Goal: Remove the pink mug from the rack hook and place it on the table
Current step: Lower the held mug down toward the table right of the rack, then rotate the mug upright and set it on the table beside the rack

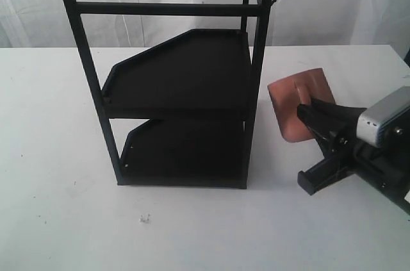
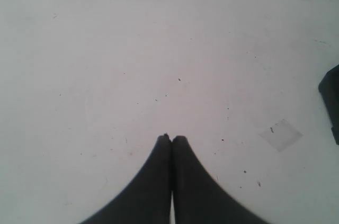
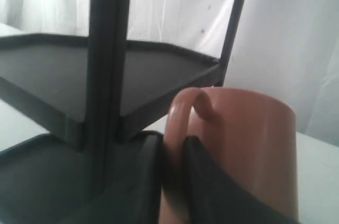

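Observation:
The pink mug [image 1: 291, 101] is off the rack, tilted well above the table [image 1: 64, 220], right of the black rack's [image 1: 186, 79] front right post. My right gripper [image 1: 309, 114] is shut on its handle. In the right wrist view both fingers pinch the handle loop, the gripper [image 3: 172, 138] is shut on the mug [image 3: 249, 144], and the rack post [image 3: 103, 49] stands close beside them. A short peg, the rack hook [image 1: 274, 1], sticks out near that post's top with nothing on it. My left gripper [image 2: 171, 138] is shut and empty over bare table [image 2: 106, 49].
A tiny white scrap [image 1: 144, 219] lies in front of the rack. A clear tape patch [image 2: 280, 134] and a dark object's edge [image 2: 332, 102] show in the left wrist view. White curtains hang behind the table.

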`<act>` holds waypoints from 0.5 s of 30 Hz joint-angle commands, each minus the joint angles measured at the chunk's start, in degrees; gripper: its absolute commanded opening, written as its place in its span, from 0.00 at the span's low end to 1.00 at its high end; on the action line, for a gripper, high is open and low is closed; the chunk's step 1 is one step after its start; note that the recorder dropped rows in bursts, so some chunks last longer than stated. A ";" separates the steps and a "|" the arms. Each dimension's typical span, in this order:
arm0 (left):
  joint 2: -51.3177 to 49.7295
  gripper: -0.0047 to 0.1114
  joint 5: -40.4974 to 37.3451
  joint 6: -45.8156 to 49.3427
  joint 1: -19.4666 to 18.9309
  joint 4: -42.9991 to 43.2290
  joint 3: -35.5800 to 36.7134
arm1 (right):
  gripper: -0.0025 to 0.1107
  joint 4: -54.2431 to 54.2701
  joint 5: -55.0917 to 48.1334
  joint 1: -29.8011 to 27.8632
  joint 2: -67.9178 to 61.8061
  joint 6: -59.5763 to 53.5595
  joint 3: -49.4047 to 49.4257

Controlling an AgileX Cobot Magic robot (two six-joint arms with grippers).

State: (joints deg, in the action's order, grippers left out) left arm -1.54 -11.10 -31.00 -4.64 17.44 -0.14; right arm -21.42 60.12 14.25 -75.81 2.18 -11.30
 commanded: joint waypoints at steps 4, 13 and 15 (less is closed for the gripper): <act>0.22 0.04 -0.02 -0.03 0.39 0.14 0.14 | 0.09 4.60 9.84 0.10 -9.89 -8.07 0.06; 0.22 0.04 -0.02 -0.03 0.39 0.14 0.14 | 0.02 4.64 9.84 0.10 -19.11 -12.43 -4.60; 0.22 0.04 -0.02 -0.03 0.39 0.14 0.14 | 0.02 4.64 9.84 0.10 -21.15 -12.43 -5.85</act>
State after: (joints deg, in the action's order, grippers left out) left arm -1.54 -11.10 -31.00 -4.64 17.44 -0.14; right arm -16.80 67.76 14.25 -94.59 -9.41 -15.49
